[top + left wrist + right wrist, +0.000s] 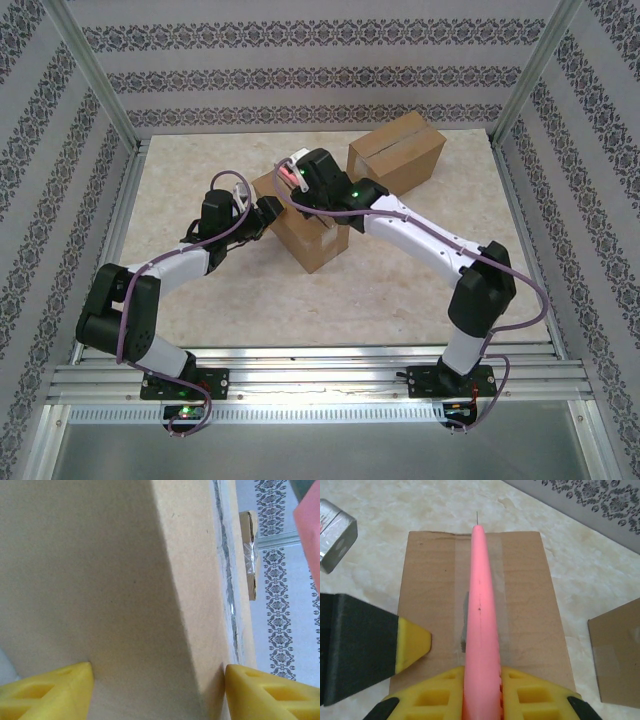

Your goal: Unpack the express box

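1. Long, slim pink plastic tool [480, 610] with a thin dark point at its far end, clamped tight between the yellow fingers [535, 692] of the right gripper [481, 697].
2. Held over the top of a brown rectangular cardboard box [530, 605] and lined up along the strip of clear tape [502, 580] covering the lid's middle seam, with the point reaching out to the lid's far edge. Contact between tool and tape not clear from the wrist view.
3. Box lying askew near the middle of the pale marble-patterned table [400, 290], lid still taped, with the right arm stretched across to its far end.
4. Left gripper [268, 215] pressed up to the box's left side, yellow fingertips [50, 692] spread wide with the box's upper edge between them and both tips against cardboard. One of those tips seen from the right wrist resting on the lid's left margin, just beside the tape.
5. Second brown cardboard box [397, 150], also taped along its top, farther back and to the right, near the first but apart from it.
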You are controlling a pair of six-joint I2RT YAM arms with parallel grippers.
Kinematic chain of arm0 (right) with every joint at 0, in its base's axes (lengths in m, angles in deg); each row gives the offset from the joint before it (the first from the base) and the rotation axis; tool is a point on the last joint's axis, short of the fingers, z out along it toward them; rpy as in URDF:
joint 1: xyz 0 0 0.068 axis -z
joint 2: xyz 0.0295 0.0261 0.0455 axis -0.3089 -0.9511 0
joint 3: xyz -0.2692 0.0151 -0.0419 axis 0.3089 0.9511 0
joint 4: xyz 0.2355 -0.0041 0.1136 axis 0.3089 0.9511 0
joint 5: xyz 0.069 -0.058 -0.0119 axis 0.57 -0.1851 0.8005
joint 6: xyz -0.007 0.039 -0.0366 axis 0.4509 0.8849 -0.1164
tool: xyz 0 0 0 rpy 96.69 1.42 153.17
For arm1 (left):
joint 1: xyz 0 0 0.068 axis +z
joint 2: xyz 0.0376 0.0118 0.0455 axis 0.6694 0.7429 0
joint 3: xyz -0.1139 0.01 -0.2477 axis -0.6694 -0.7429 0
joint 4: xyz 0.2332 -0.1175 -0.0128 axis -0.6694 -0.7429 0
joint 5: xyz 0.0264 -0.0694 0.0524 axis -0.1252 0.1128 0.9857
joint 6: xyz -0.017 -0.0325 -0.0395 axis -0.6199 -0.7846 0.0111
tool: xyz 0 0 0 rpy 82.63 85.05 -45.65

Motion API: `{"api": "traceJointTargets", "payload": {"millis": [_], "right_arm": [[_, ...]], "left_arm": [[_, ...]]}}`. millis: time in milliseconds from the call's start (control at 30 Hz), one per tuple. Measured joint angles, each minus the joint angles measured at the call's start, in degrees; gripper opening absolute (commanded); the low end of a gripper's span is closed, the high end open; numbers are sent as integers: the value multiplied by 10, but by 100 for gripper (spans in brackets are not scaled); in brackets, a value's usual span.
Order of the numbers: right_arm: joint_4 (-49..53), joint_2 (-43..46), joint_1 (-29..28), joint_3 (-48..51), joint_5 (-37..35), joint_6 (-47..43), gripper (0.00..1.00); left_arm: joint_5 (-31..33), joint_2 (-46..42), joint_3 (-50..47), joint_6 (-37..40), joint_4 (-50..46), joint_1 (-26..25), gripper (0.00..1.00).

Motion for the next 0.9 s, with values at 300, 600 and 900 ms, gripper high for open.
{"api": "traceJointTargets", "payload": {"millis": [300, 600, 900], "right_arm": [[0, -16, -1, -16, -21, -2, 0], [5, -24, -8, -16, -21, -2, 0], [8, -25, -8, -16, -21, -2, 0]], "left_arm": [[1, 0, 0, 0, -1, 0, 69], [3, -6, 7, 1, -24, 0, 69], [3, -6, 7, 1, -26, 0, 69]]}}
